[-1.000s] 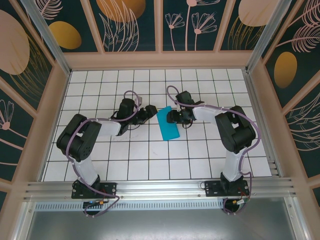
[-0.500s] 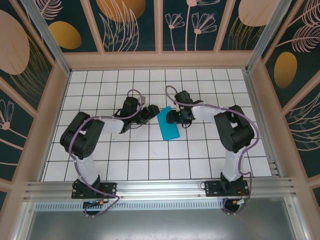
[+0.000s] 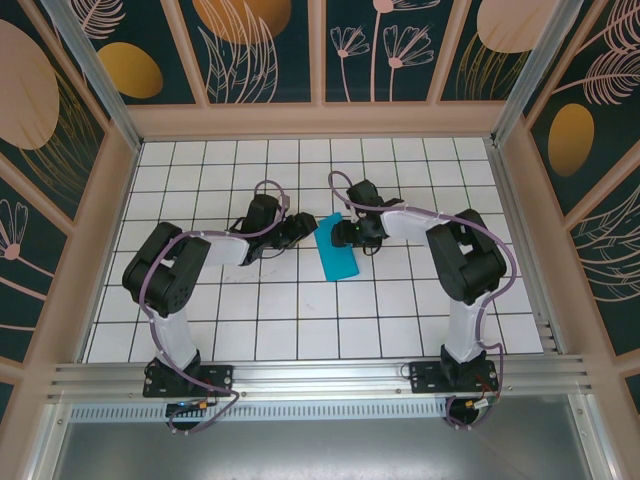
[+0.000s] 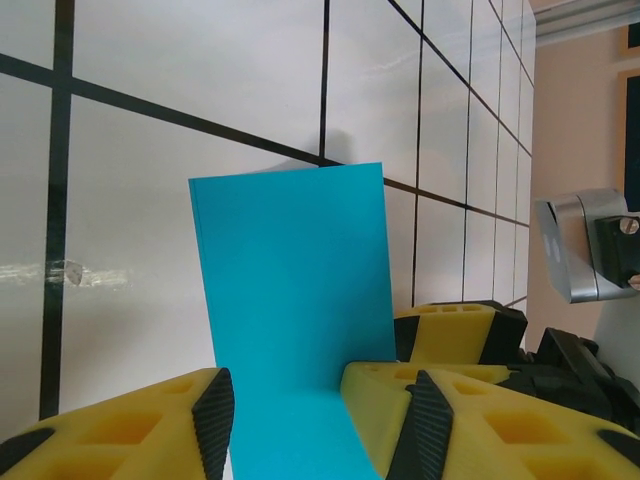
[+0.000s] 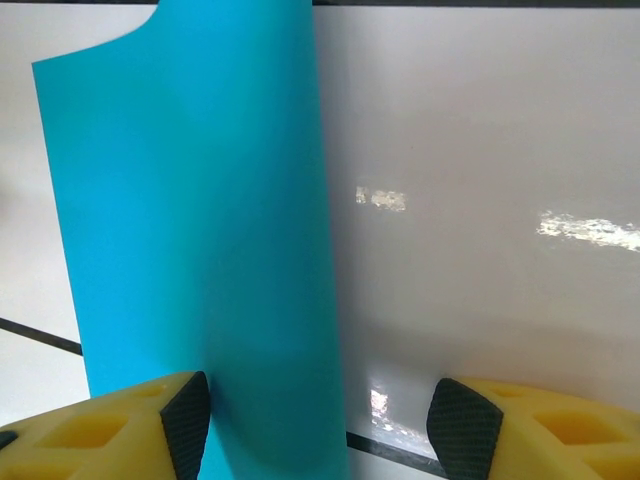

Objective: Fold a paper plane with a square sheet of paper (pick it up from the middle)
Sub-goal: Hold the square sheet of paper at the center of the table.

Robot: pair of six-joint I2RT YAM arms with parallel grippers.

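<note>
The square sheet of paper (image 3: 336, 250) is teal-blue and lies folded into a long rectangle on the white tiles near the table's middle. My left gripper (image 3: 306, 226) reaches its far end from the left. My right gripper (image 3: 340, 232) meets that end from the right. In the left wrist view the sheet (image 4: 290, 290) runs up between my open left gripper (image 4: 316, 425), its far part bent up from the tiles. In the right wrist view the sheet (image 5: 190, 220) curves beside the left pad of my open right gripper (image 5: 325, 422). Neither gripper pinches it.
The tiled table (image 3: 300, 310) is boxed in by patterned walls on three sides, with an aluminium rail (image 3: 320, 375) along the near edge. Bare tiles lie all round the paper. Both arms' elbows sit low over the middle rows.
My left gripper's jaws have narrowed around the paper's end and that arm has crept slightly right. The right gripper and the paper have barely shifted.
</note>
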